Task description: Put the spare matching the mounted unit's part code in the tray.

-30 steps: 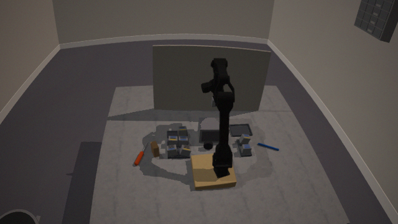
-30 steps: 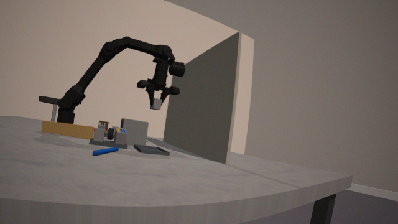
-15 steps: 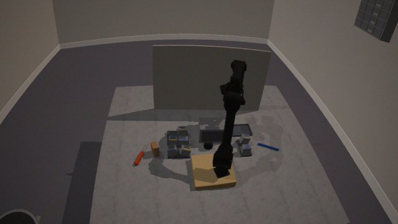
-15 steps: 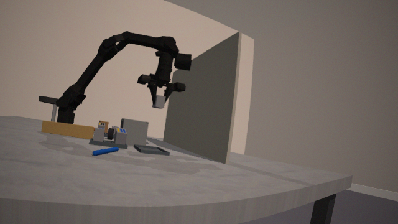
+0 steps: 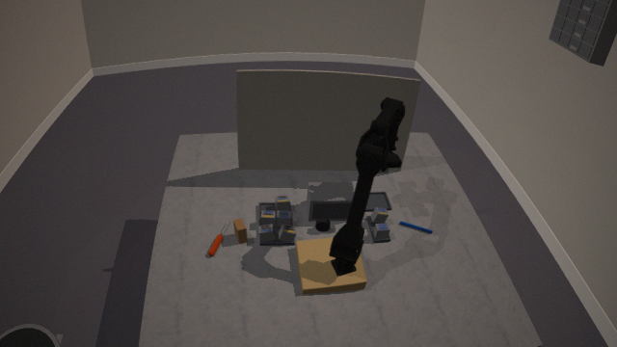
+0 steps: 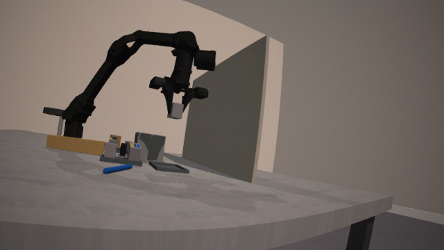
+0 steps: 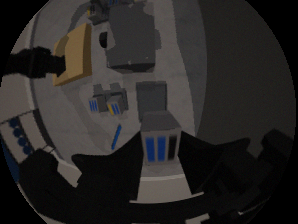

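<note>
High above the tray (image 6: 168, 167), gripper (image 6: 176, 108) clamped on a grey spare (image 6: 175, 111), mid-carry; next, likely lowering into the tray and releasing.

Black hand (image 6: 177, 104), grey spare (image 6: 176, 111), blue pen (image 6: 117, 169), orange screwdriver (image 5: 215, 245).

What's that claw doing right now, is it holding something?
Gripper: closed on a small grey block with blue stripes, held high in the air above the table.
</note>
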